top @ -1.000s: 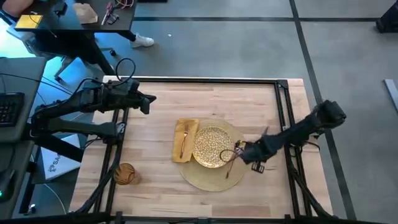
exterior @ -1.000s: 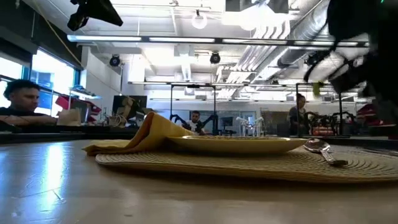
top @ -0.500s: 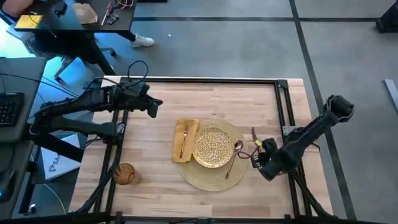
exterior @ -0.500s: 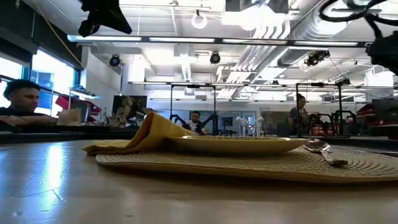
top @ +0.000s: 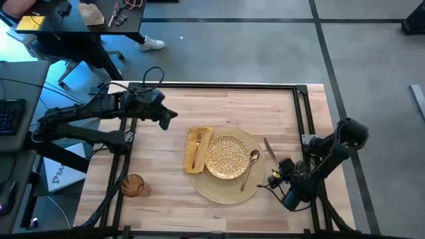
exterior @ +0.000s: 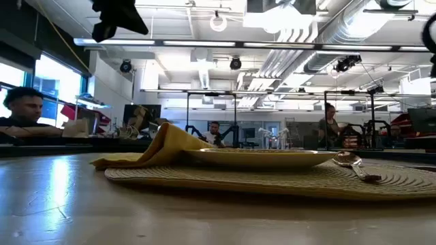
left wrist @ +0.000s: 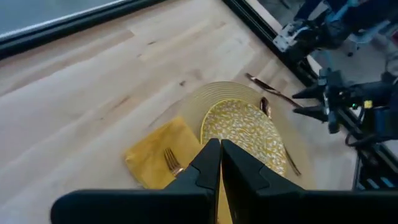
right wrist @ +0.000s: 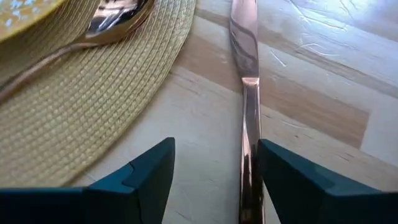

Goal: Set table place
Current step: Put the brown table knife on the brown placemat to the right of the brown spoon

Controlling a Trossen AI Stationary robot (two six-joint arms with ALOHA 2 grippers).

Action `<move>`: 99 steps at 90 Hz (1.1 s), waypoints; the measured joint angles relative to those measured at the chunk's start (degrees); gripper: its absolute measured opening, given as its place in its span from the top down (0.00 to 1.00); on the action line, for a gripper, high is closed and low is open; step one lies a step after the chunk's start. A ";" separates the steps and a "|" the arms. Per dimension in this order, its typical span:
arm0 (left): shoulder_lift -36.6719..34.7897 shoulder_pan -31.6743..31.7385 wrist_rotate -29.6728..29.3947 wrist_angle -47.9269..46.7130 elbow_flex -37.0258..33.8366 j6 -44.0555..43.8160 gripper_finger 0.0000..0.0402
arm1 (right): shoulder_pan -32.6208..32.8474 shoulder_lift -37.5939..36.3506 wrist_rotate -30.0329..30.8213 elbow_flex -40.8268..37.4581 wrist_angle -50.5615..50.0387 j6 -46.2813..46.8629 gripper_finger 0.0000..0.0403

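Fingers of the right gripper [top: 277, 179], spread apart and empty, have drawn back to about four o'clock of the large round straw-coloured woven mat [top: 214, 188], straddling the handle of the slim coppery metal knife [right wrist: 247, 99] on the light-wood plank table [top: 172, 206]; a second ago it was at the long-handled metal spoon [top: 251, 162] beside the glittery gold plate [top: 227, 157], so the spoon looks placed and the knife next. The left gripper [left wrist: 221, 163], fingers together, hovers at ten o'clock, having edged nearer the mustard-yellow cloth napkin [top: 196, 151] bearing a fork [top: 197, 150]. The amber glass tumbler [top: 133, 185] sits well apart at eight o'clock, and the low view hides the knife.
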 joint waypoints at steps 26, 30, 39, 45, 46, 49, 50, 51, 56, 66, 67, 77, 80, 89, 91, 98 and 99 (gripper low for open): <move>-1.40 -0.28 -0.39 1.67 0.00 -7.35 1.00 | 2.88 -3.74 1.75 -7.42 9.86 1.50 0.48; -1.38 -0.28 -0.52 2.08 0.00 -8.06 1.00 | 3.34 -4.32 3.01 -9.54 13.00 1.17 0.48; -1.31 -0.32 -0.78 3.43 0.00 -9.08 1.00 | 4.24 -4.48 4.42 -11.81 15.67 1.12 0.52; -1.27 -0.32 -1.36 4.72 0.03 -9.77 1.00 | 4.66 -4.38 3.74 -12.08 15.03 1.70 0.57; -1.27 -0.32 -1.51 4.84 0.05 -9.87 1.00 | 4.71 -4.29 3.52 -12.08 14.81 1.81 0.58; -1.23 -0.34 -1.76 4.90 0.07 -9.87 1.00 | 4.76 -3.94 2.97 -12.03 14.32 2.06 0.63; -1.23 -0.34 -1.81 4.85 0.07 -9.88 1.00 | 4.76 -3.83 2.80 -12.00 14.19 2.10 0.64; -1.22 -0.35 -1.86 4.79 0.07 -9.88 1.00 | 4.76 -3.71 2.66 -11.98 14.09 2.14 0.66; -1.22 -0.37 -1.93 4.67 0.07 -9.83 1.00 | 4.74 -2.84 2.67 -11.93 13.93 2.25 0.75; -1.23 -0.38 -2.07 4.68 0.07 -8.48 1.00 | 4.06 -1.87 4.00 -11.53 14.80 1.75 0.94; -1.23 -0.40 -2.02 4.66 0.07 -8.33 1.00 | 3.98 -1.85 3.90 -11.38 14.60 1.69 0.95; -1.22 -0.41 -0.29 4.68 0.07 -5.68 1.00 | 2.31 -2.76 0.24 -8.91 10.68 1.85 0.95; -1.22 -0.41 0.30 4.70 0.07 -4.72 1.00 | 1.72 -3.74 -1.21 -8.14 9.77 1.89 0.96; -1.40 -0.43 1.94 4.64 0.07 -1.98 1.00 | 0.49 -6.60 -4.45 -6.63 8.69 2.01 1.00; -1.43 -0.43 2.26 4.67 0.07 -1.52 1.00 | 0.29 -7.09 -4.79 -6.37 8.66 2.01 1.00; -1.63 -0.41 3.19 4.64 0.07 -0.21 1.00 | -0.41 -8.67 -5.65 -5.67 8.39 1.98 1.00; -1.69 -0.41 3.41 4.61 0.07 0.03 1.00 | -0.52 -8.87 -5.53 -5.52 8.40 1.97 1.00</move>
